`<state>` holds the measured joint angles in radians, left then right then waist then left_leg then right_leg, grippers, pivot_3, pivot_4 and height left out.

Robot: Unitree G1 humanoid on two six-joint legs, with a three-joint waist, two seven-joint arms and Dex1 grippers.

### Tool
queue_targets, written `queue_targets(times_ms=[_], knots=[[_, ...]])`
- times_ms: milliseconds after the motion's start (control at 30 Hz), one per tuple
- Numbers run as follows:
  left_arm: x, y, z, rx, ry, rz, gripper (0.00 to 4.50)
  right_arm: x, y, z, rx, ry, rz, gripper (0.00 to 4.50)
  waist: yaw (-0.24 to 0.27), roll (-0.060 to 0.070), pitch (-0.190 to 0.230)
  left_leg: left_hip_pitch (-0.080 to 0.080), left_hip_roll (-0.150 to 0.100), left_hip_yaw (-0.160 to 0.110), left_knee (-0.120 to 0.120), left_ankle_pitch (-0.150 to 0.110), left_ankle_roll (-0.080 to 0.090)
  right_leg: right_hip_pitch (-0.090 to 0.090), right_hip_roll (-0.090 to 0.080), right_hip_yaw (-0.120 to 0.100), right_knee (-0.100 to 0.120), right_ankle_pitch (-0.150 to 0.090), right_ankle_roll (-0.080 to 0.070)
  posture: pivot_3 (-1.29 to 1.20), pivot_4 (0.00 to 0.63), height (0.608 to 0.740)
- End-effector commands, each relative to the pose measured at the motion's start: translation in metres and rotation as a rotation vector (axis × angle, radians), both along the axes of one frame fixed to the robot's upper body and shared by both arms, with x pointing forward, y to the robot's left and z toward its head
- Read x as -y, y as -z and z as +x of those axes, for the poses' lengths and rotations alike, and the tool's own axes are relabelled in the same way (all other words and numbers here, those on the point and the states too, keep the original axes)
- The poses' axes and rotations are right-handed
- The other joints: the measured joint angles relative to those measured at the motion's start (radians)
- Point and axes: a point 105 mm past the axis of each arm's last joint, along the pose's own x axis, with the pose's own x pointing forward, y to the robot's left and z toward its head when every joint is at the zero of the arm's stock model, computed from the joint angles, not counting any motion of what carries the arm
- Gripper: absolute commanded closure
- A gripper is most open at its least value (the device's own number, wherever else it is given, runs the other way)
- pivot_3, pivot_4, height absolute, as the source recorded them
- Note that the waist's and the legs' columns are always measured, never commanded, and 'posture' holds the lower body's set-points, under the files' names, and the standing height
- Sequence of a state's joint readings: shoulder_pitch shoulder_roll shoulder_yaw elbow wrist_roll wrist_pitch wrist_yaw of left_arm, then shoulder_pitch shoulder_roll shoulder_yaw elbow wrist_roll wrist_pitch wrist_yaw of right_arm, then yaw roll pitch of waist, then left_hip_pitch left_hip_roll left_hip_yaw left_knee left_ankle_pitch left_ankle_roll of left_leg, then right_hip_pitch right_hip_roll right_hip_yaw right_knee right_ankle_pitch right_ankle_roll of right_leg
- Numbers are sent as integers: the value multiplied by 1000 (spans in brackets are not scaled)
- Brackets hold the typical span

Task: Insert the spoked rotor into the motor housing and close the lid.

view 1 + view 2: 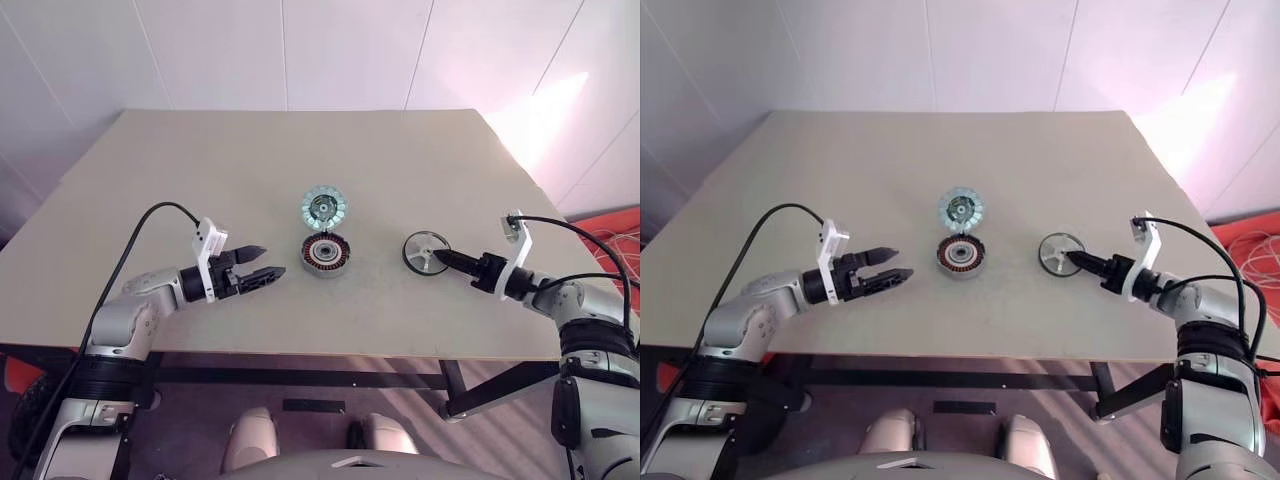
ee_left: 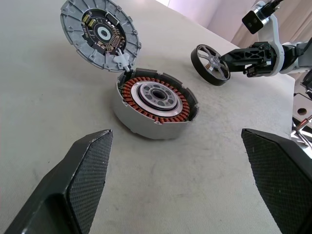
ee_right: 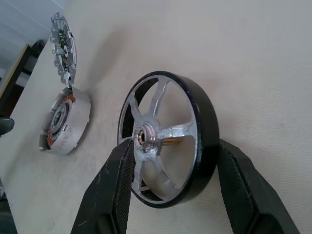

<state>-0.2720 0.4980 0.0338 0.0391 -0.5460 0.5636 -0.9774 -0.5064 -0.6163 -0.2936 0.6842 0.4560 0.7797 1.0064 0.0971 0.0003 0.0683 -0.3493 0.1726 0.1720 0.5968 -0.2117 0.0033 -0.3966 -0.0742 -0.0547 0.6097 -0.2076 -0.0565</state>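
Observation:
The motor housing (image 1: 324, 256), a round cup with coppery windings, sits at the table's centre. Its lid (image 1: 324, 208) stands open just behind it, the face with pale segments turned up. To the right, the spoked rotor (image 1: 425, 250) is tilted up on its rim, a dark ring with grey spokes and a small hub. My right gripper (image 1: 441, 259) is part open around the spoked rotor, one finger (image 3: 117, 180) on the spoked face and the other behind the rim. My left gripper (image 1: 267, 263) hovers open to the left of the housing, pointing at it, with nothing between its fingers.
The beige table (image 1: 200, 170) has bare surface all around the parts. Its right edge runs close to my right arm. Beyond that edge lie an orange object and loose cables (image 1: 612, 238) on the floor.

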Motion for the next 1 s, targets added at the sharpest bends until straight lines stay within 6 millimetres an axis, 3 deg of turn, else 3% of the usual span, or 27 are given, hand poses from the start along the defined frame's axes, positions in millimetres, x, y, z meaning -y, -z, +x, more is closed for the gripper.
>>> queue_targets(times_ms=[33, 433, 533, 633, 733, 1000], knots=[[-3, -12, 3, 54, 1, 6, 0, -6, -24, 9, 84, -9, 52, 1579, 1, 0, 0, 0, 0, 0, 0, 0, 0, 0, 0, 0, 0, 0, 0, 0, 0, 740], [-2, -12, 4, 57, 5, 10, 0, -8, -26, 9, 85, 2, 57, 1579, 3, 0, 0, 0, 0, 0, 0, 0, 0, 0, 0, 0, 0, 0, 0, 0, 0, 740], [-2, -13, 4, 58, 4, 11, 0, -8, -23, 10, 74, 5, 48, 2182, 3, 0, 0, 0, 0, 0, 0, 0, 0, 0, 0, 0, 0, 0, 0, 0, 0, 740], [-2, -13, 4, 59, 2, 12, 0, -8, -21, 10, 67, 9, 43, 3273, 2, 0, 0, 0, 0, 0, 0, 0, 0, 0, 0, 0, 0, 0, 0, 0, 0, 740], [-2, -13, 5, 60, 1, 13, 0, -9, -21, 10, 68, 9, 46, 3990, 3, 0, 0, 1, 0, 0, 0, 0, 0, 2, 0, 0, 0, 0, 1, 0, 0, 740], [-2, -13, 5, 62, 2, 13, 0, -23, -29, 13, 84, -16, 98, 4112, 5, 0, 0, 5, 0, 0, 0, 1, -1, 6, 0, 0, -2, -4, 7, 0, 0, 740]])
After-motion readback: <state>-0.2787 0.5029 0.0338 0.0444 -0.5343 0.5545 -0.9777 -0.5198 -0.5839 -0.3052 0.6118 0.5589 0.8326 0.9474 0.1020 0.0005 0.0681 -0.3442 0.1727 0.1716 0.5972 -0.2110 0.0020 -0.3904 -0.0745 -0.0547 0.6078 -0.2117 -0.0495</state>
